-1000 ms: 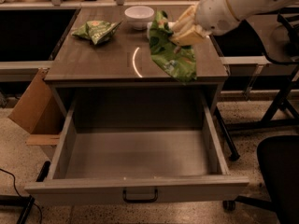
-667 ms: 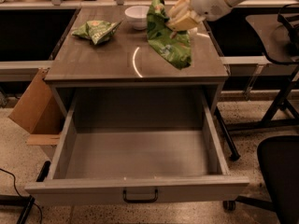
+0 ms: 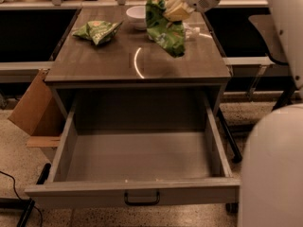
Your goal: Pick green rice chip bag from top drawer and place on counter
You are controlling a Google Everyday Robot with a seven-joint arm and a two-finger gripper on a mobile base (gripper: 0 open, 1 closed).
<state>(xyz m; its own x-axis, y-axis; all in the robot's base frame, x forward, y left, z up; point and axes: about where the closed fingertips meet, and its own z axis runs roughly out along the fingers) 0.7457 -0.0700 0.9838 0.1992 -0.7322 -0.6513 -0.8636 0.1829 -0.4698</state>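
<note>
My gripper (image 3: 174, 9) is at the back right of the counter (image 3: 113, 65), opening around the upper part of the green rice chip bag (image 3: 163, 27). The bag is tilted below the gripper, and its lower end reaches down to the counter surface or just above it; I cannot tell which. The top drawer (image 3: 137, 157) stands pulled fully open below the counter, and nothing shows inside it. Its dark bar handle (image 3: 141, 200) is on the front panel.
A smaller crumpled green bag (image 3: 98, 30) lies at the counter's back left. A white bowl (image 3: 137, 16) stands at the back centre, beside the tilted bag. A cardboard box (image 3: 34, 109) leans left of the cabinet. A white robot body part (image 3: 274, 169) fills the lower right.
My gripper has carried the bag farther back over the counter and slightly left. The robot's white body now shows at lower right.
</note>
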